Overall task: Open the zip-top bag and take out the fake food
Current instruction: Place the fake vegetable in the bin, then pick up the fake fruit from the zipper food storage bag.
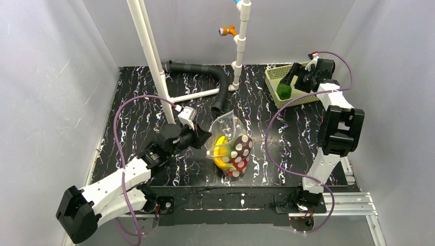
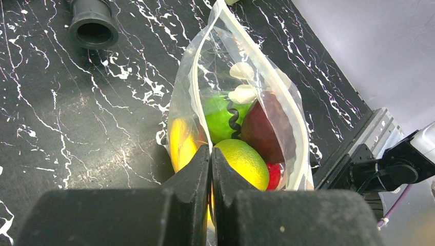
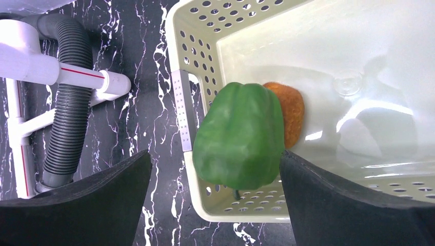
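The zip-top bag [image 1: 232,146] stands in the middle of the table with its mouth open [image 2: 246,66]. Inside lie fake food: a banana [image 2: 179,146], a lemon [image 2: 243,161], a green ball [image 2: 220,118], a dark red apple [image 2: 264,128] and a red piece [image 2: 274,174]. My left gripper [image 2: 211,149] is shut on the bag's near edge [image 1: 202,137]. My right gripper [image 3: 215,154] hangs open over the pale green basket [image 3: 318,41], at its left corner [image 1: 295,82]. A green pepper [image 3: 241,136] sits between its fingers, well clear of the left one. An orange-brown piece [image 3: 290,110] lies in the basket.
A black corrugated hose [image 1: 215,84] and a white pipe frame [image 1: 154,61] stand at the back of the table. The hose's open end [image 2: 93,28] lies just beyond the bag. Grey walls close in both sides.
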Controlling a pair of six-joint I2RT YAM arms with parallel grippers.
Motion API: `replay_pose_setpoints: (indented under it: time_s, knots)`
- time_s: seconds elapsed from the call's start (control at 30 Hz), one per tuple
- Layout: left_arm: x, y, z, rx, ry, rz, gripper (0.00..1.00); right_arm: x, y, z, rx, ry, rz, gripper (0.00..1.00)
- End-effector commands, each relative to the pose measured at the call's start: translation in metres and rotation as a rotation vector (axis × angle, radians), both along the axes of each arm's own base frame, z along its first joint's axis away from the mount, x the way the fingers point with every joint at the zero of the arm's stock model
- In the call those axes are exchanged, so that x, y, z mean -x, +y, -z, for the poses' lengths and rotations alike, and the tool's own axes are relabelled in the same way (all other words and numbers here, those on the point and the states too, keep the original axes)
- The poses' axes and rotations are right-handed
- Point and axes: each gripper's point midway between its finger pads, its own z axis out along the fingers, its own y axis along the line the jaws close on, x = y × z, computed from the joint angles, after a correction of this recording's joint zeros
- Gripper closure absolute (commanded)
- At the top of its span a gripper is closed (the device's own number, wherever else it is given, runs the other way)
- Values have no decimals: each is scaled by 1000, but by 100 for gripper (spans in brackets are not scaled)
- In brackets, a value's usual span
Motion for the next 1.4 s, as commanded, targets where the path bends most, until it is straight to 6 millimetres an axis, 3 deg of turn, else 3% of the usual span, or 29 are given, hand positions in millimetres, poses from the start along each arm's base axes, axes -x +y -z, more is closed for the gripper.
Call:
replay_pose_setpoints:
  time_s: [0.0, 0.27, 0.6, 0.8, 1.07, 1.17, 1.37]
  knots:
    - [-1, 0, -17, 38, -39, 0, 100, -8, -4, -25, 16, -67, -14, 2]
    - [1, -3, -22, 60, -43, 15, 100, 20, 17, -51, 2, -148, -147, 2]
    - [4, -9, -28, 83, -39, 45, 100, 104, 69, -81, -117, -256, -454, 2]
    - [5, -12, -29, 100, -33, 57, 100, 174, 112, -105, -157, -347, -753, 2]
    - [7, -19, -32, 119, -21, 88, 100, 261, 187, -122, 9, -446, -1136, 8]
    - [9, -21, -34, 129, -19, 101, 100, 281, 210, -120, 88, -448, -1241, 8]
    - [11, -24, -37, 148, -16, 120, 100, 293, 242, -111, 188, -388, -1352, 12]
